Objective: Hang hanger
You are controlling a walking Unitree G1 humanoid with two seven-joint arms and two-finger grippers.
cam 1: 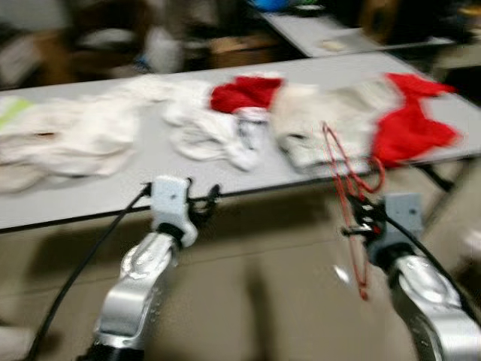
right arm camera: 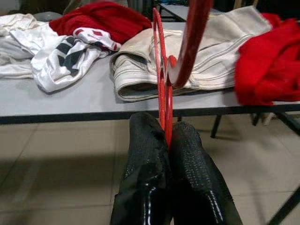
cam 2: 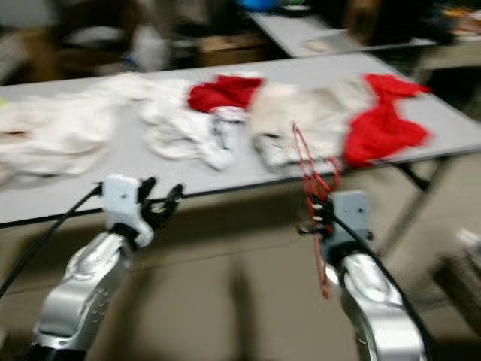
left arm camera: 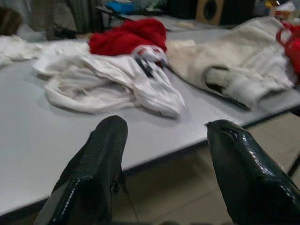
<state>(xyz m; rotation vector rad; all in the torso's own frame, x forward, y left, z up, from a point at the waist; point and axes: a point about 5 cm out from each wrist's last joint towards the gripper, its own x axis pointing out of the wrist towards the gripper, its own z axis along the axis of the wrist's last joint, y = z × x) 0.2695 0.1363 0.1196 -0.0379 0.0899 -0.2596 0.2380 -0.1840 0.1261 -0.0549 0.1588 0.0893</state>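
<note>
**Grey table with clothes**

A long grey table (cam 1: 150,177) stands on a tiled floor (right arm camera: 56,154). On it lie white garments (cam 1: 68,139), a cream jacket (right arm camera: 220,61) and red clothes (cam 1: 409,124), spread along the top.

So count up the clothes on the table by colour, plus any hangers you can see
White or cream garments: 3, a white heap, a white piece with dark print, a cream garment
Red garments: 2, one at the back, one by the table's end
Red hangers: 1, the hanger in the right claw
Total: 6
</note>
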